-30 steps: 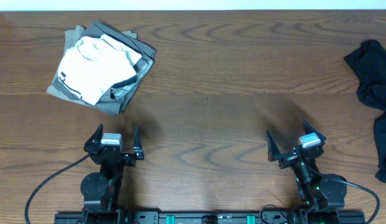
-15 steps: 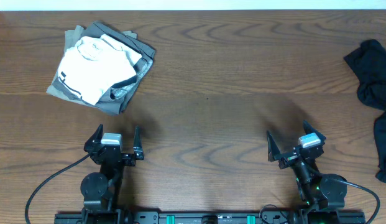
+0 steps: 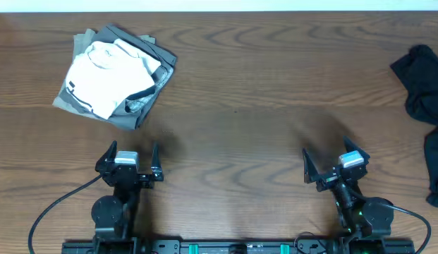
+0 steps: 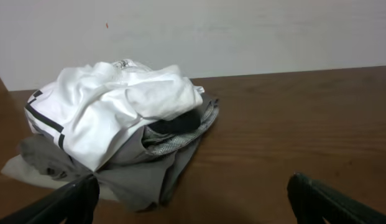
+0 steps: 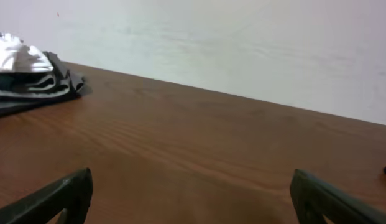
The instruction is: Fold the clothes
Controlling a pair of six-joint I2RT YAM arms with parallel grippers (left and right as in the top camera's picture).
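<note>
A stack of folded clothes (image 3: 114,76), a white garment with black stripes on top of grey ones, lies at the far left of the wooden table; it also shows in the left wrist view (image 4: 115,127) and at the left edge of the right wrist view (image 5: 28,78). A crumpled dark garment (image 3: 424,95) lies at the far right edge. My left gripper (image 3: 131,156) is open and empty near the front left, well short of the stack. My right gripper (image 3: 329,162) is open and empty near the front right, apart from the dark garment.
The wooden table (image 3: 261,106) stretches between the two piles. A pale wall (image 5: 211,43) stands behind the table's far edge. Black cables (image 3: 53,212) curve from the grippers outward and down to the front edge.
</note>
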